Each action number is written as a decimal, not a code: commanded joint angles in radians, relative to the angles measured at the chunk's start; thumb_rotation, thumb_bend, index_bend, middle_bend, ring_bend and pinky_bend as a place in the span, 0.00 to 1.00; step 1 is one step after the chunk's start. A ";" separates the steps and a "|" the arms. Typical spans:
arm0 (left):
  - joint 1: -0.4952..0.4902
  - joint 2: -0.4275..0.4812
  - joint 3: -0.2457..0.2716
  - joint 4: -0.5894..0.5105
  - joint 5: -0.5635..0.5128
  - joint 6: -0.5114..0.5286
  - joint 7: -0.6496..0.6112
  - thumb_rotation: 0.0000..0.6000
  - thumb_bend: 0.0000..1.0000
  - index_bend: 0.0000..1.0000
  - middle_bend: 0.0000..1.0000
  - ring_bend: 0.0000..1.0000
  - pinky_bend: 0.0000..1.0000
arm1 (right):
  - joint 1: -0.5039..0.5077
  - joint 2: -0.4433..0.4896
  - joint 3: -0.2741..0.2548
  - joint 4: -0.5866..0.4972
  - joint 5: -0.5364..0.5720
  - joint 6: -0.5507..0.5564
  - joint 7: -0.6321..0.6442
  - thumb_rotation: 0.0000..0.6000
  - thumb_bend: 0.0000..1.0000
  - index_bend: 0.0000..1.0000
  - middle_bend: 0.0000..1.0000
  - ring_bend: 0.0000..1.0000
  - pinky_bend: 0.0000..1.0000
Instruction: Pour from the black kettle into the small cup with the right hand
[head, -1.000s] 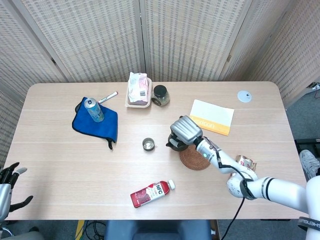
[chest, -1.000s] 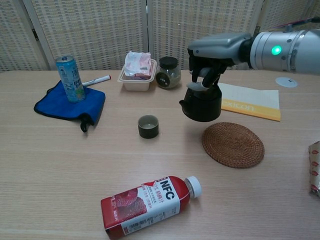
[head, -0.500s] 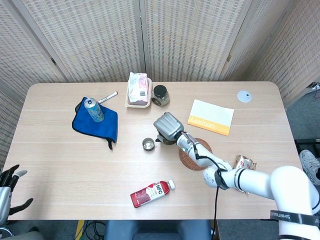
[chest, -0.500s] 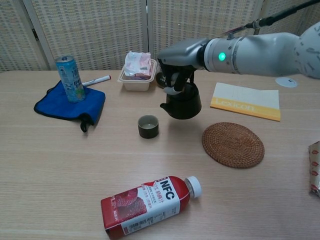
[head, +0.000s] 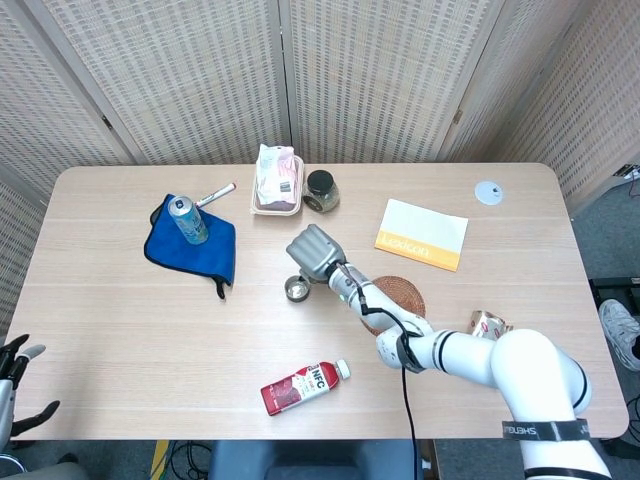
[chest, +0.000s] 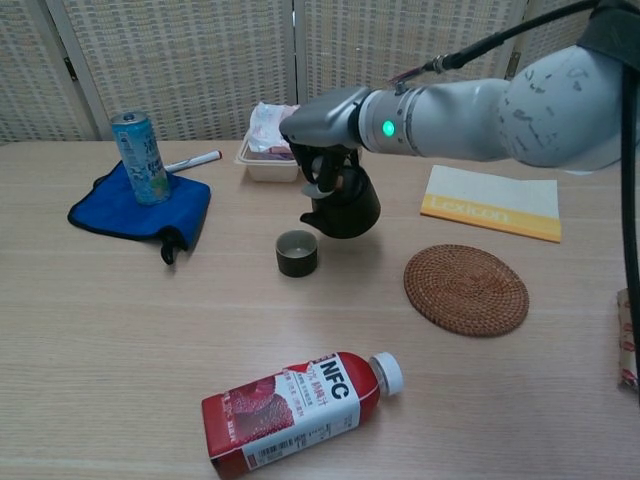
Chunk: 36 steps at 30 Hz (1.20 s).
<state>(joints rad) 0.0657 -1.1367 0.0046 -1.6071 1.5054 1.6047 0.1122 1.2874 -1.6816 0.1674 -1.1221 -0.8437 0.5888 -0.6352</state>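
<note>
Above the desk (chest: 120, 330) the right hand (chest: 322, 128) has its fingers (chest: 318, 180) gripping the black kettle (chest: 342, 205), lifted off and spout just over the small cup (chest: 297, 252) below them, pour seemingly not begun.

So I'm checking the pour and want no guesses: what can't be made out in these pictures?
- Head view: the right hand covers the black kettle, spout included.
- Either view: whether liquid flows into the small cup; too small to tell.
- Chest view: the jar behind the kettle is hidden.
- Head view: the left hand is cut by the frame's edge.
</note>
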 joint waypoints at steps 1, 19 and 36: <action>0.000 -0.001 0.000 0.000 0.000 0.000 0.000 1.00 0.14 0.23 0.11 0.13 0.02 | 0.010 -0.006 -0.008 0.004 0.005 0.004 -0.012 0.81 0.46 1.00 1.00 0.90 0.45; 0.006 -0.006 -0.004 0.004 -0.003 0.000 0.001 1.00 0.14 0.23 0.11 0.13 0.01 | 0.065 -0.026 -0.054 0.008 0.036 0.034 -0.098 0.82 0.46 1.00 1.00 0.91 0.46; 0.016 -0.012 -0.005 0.012 -0.005 0.010 -0.005 1.00 0.14 0.23 0.11 0.13 0.01 | 0.100 -0.038 -0.098 -0.006 0.076 0.058 -0.192 0.82 0.46 1.00 1.00 0.91 0.46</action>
<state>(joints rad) 0.0816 -1.1482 -0.0006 -1.5946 1.5007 1.6143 0.1070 1.3854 -1.7188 0.0716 -1.1268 -0.7697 0.6448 -0.8238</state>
